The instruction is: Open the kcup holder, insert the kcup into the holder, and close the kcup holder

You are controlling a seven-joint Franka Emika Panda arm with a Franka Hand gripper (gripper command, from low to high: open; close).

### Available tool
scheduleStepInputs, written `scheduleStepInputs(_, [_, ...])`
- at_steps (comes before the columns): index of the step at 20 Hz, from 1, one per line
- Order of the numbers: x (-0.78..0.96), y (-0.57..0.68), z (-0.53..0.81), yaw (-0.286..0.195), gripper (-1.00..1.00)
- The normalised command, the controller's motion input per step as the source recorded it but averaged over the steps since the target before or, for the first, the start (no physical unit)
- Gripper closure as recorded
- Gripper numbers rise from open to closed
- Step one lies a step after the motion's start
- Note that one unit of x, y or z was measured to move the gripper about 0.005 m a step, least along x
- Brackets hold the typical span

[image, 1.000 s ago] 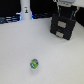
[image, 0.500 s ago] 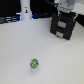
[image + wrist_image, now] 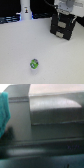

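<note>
change log, exterior view: gripper (image 3: 63, 11) — sits slightly lower over the kcup holder (image 3: 63, 27) than one second ago, its pale body now covering more of the holder's top edge; shift small, and whether the jaws touch the holder cannot be told at this resolution.
</note>
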Motion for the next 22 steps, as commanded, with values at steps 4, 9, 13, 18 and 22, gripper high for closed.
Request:
scheduleStepInputs(4, [-0.42, 0.0, -0.36, 0.0, -1.0])
scheduleStepInputs(9, [-0.27, -0.03, -0.1, -0.014, -1.0])
scheduleStepInputs(13, [-0.41, 0.0, -0.18, -0.066, -1.0])
scheduleStepInputs(18, [-0.33, -0.02, -0.18, -0.071, -1.0])
scheduleStepInputs(22, [-0.3, -0.01, -0.26, -0.003, 1.0])
